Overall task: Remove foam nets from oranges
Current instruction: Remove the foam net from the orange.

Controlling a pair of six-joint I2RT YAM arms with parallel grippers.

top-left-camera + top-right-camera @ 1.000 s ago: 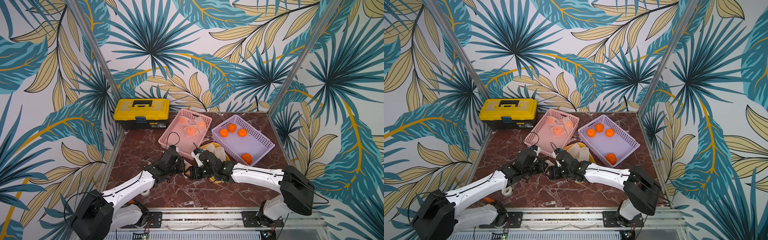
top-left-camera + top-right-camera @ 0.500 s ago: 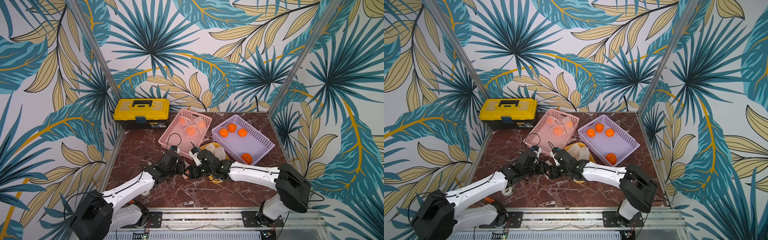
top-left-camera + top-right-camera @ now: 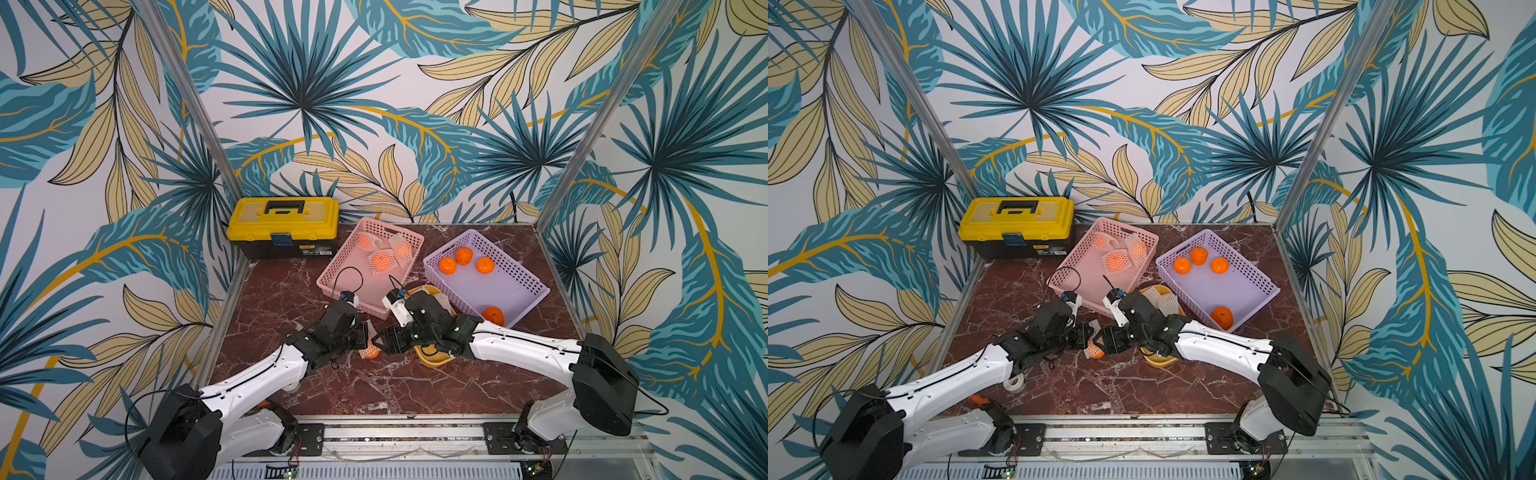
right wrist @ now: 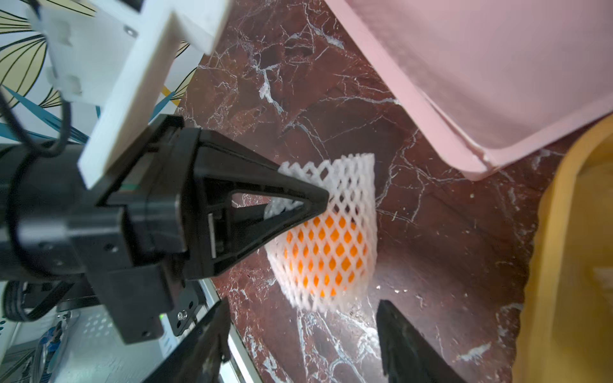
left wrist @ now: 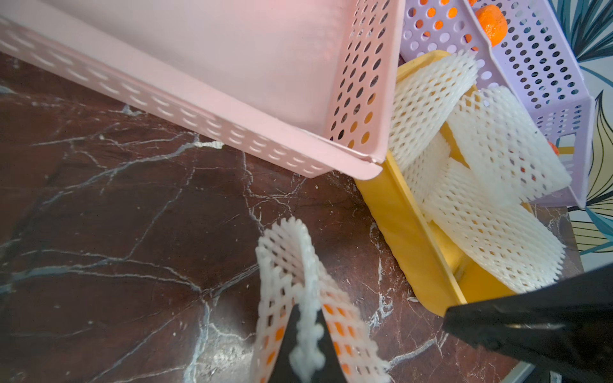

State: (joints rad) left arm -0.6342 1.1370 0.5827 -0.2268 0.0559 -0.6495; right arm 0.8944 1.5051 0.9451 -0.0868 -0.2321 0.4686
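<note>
while in l pincer (image 5: 305, 333), foam net (image 5: 286, 255)

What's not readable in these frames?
Orange in the pinched foam net: both top views, mostly behind the left gripper.
Right gripper: right wrist view, fingers cut off by the frame edge.
Yellow tray contents: both top views, covered by the right arm.
Tape roll: in a top view, partly under the left arm.

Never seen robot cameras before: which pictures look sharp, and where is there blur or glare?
Both top views: evenly lit, sharp throughout. Left wrist view: foam net crisp, pink basket washed pale by glare. Right wrist view: foam net fairly crisp; yellow tray and pink basket soft, out of focus.
</note>
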